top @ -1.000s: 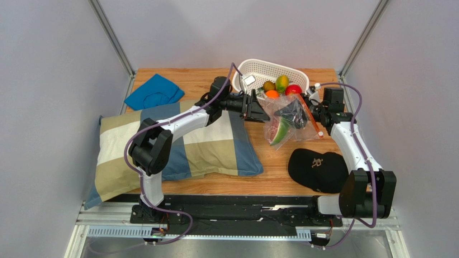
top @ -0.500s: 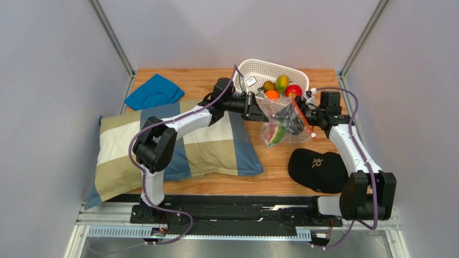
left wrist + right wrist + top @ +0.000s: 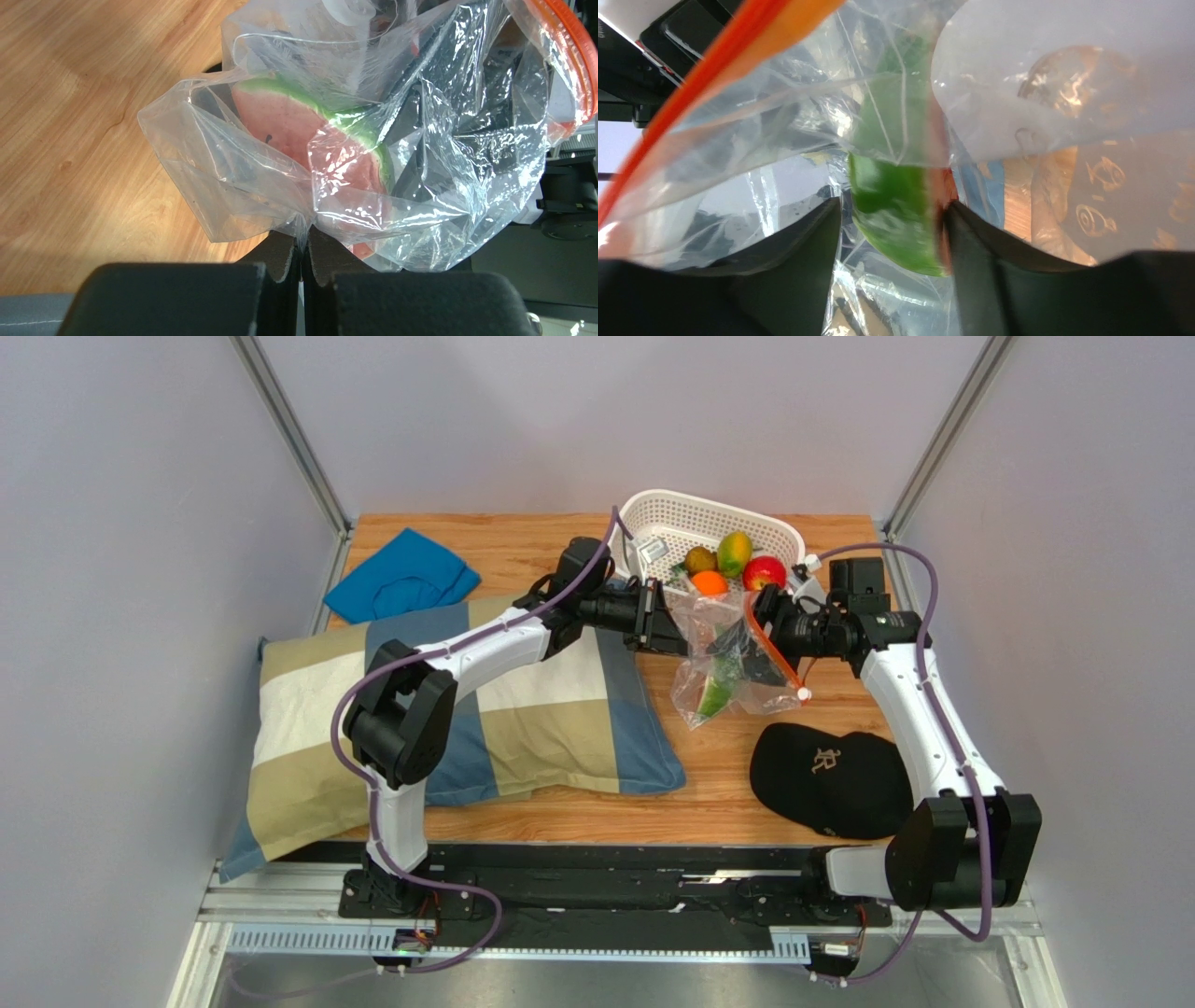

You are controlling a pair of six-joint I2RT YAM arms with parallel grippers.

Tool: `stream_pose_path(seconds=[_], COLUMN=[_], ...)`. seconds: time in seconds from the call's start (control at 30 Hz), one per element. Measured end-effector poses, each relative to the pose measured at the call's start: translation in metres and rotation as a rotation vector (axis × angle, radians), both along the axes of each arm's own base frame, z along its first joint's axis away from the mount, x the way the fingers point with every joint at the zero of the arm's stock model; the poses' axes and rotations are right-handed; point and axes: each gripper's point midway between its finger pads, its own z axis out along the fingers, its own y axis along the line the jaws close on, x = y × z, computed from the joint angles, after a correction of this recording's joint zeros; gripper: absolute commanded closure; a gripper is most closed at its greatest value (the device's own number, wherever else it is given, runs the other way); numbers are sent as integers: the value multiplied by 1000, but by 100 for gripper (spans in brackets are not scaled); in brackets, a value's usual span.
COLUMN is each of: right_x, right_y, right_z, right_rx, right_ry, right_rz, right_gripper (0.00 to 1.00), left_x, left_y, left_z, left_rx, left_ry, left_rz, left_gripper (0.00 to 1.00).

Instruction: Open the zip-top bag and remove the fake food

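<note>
The zip-top bag hangs crumpled between both arms, just in front of the basket, its orange-red zip strip toward the right arm. My left gripper is shut on a fold of the clear plastic. A piece of the fake food, a watermelon slice with a green rind and red flesh, lies low inside the bag. My right gripper reaches in through the mouth. Its jaws stand apart around the slice, which touches one finger, with a gap at the other.
The white perforated basket behind the bag holds an orange, a mango and a red apple. A black cap lies front right, a checked pillow left, a blue cloth back left.
My left gripper has shut on the bag's plastic. The right gripper has shifted slightly in the bag and widened. The bag has bunched up and the slice has turned to show its green rind.
</note>
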Motion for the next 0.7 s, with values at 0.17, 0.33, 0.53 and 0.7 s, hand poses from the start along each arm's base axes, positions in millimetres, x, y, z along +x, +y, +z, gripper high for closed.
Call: stream_pose_path(seconds=[0.17, 0.33, 0.53, 0.7], right_x=[-2, -3, -3, 2], right_y=[-5, -6, -10, -24], right_z=[0, -6, -7, 3], right_rx=[-48, -62, -91, -93], right_ry=[-1, 25, 36, 15], right_rz=[0, -1, -18, -68], right_gripper=[72, 100, 100, 100], left_x=[-2, -3, 6, 27], left_y=[2, 5, 21, 37], left_z=[0, -3, -12, -25], left_rx=[11, 38, 110, 145], left_ry=[0, -5, -17, -25], left_rz=[-2, 5, 59, 117], left_gripper=[100, 100, 100, 100])
